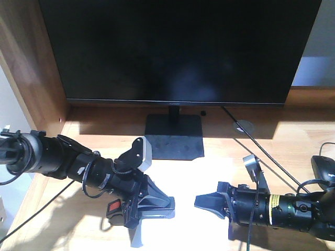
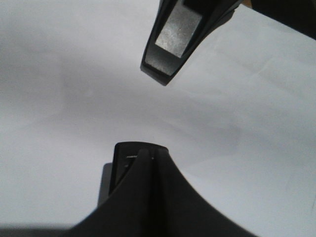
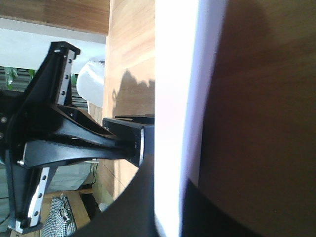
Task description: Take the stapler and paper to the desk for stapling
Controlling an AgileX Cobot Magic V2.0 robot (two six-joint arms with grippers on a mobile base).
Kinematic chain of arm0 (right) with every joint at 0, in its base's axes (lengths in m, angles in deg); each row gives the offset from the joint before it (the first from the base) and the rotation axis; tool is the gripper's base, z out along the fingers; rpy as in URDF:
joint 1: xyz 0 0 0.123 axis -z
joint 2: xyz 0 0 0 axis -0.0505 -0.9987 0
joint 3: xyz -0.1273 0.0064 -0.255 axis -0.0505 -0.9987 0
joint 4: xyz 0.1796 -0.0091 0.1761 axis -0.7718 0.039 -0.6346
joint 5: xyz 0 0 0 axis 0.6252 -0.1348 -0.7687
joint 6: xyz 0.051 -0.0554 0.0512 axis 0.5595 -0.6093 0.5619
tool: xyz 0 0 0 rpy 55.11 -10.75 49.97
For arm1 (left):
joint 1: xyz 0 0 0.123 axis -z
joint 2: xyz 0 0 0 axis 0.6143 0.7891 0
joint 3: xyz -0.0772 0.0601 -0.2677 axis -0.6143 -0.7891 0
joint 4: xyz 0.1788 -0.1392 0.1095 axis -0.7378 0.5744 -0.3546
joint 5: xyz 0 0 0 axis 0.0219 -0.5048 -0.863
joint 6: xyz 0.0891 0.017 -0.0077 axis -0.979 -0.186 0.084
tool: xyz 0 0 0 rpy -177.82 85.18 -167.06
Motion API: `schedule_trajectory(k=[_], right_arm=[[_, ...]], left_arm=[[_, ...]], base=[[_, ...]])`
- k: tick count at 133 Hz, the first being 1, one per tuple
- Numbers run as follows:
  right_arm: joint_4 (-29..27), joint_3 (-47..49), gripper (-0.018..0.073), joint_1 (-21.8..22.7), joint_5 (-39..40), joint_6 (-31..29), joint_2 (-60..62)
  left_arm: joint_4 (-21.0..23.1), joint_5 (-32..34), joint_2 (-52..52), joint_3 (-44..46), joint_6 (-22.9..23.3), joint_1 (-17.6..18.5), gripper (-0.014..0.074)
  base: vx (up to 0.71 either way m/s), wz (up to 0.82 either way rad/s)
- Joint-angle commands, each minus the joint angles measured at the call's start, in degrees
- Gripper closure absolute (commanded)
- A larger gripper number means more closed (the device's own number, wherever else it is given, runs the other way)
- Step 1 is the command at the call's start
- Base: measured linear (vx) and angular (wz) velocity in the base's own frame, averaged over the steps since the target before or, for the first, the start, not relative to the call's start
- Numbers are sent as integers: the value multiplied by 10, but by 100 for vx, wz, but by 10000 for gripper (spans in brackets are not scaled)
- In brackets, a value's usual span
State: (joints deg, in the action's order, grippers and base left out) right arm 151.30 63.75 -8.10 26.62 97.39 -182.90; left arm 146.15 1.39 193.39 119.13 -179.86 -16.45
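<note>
Paper (image 1: 201, 183): white sheet held up off the desk (image 1: 293, 151) by the right gripper, just in front of the monitor (image 1: 178, 49) stand; not yet placed.

Stapler (image 1: 116, 208): black with red patch, hanging in the left gripper (image 1: 149, 212) over the sheet's left part, below-left of the stand; not yet set down.

Left gripper: clamped on the stapler.

Right gripper (image 1: 209, 201): below-right of the stand at the sheet's right side; its jaws pinch the sheet.

Remaining: positioning the paper and the stapler, stapling.

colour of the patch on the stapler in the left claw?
Orange-red patch, clearest in the exterior front-facing view.
</note>
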Motion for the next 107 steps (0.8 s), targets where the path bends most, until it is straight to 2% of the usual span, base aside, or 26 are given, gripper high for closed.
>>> schedule_trajectory(k=[1,50,107], right_arm=[[-5,9,562,0,49,-8,20],[-3,9,562,0,52,-8,20],[-4,9,562,0,79,-8,20]], left_arm=[[-47,31,-1,1,1,2,603],[-42,19,-13,2,1,2,603],[-42,39,-163,2,1,2,603]], base=[[0,0],[0,0],[0,0]])
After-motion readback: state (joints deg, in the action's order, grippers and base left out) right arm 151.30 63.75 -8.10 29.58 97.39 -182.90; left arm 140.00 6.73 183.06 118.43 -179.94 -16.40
